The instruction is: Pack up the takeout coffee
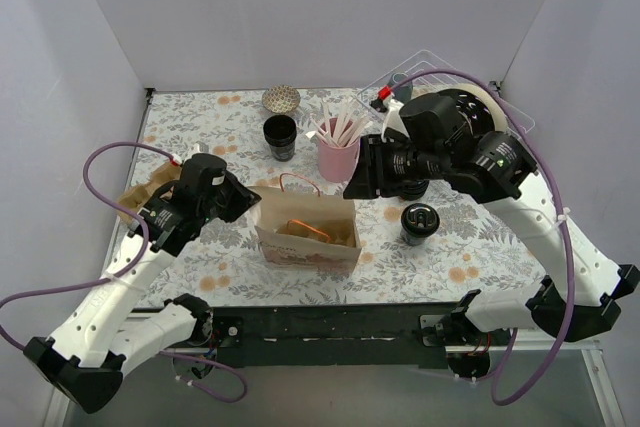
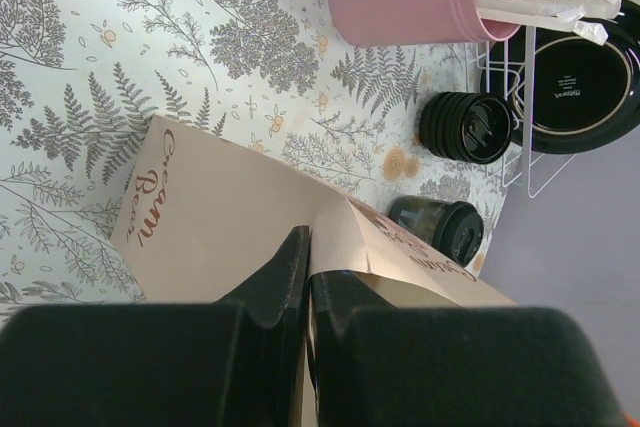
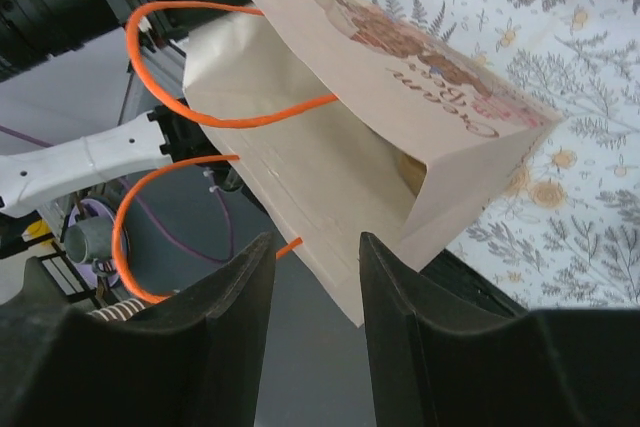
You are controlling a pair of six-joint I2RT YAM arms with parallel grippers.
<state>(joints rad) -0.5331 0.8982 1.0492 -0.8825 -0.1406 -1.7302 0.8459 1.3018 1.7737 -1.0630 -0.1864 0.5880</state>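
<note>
On the left, our left fingers (image 2: pixel 280 282) are pinched shut on the rim of the paper bag (image 1: pixel 305 237), steadying it on the worktop (image 1: pixel 200 267). Near its right end our right fingers (image 3: pixel 235 297) stand apart with nothing between them. The takeout coffee (image 1: pixel 420 222) sits unpacked just right of the bag, but we judge the bag's rim comes next: lower to its right end, close. Only the left wrist view shows a stack of black lids clearly; the right wrist and top views look into the bag's mouth
</note>
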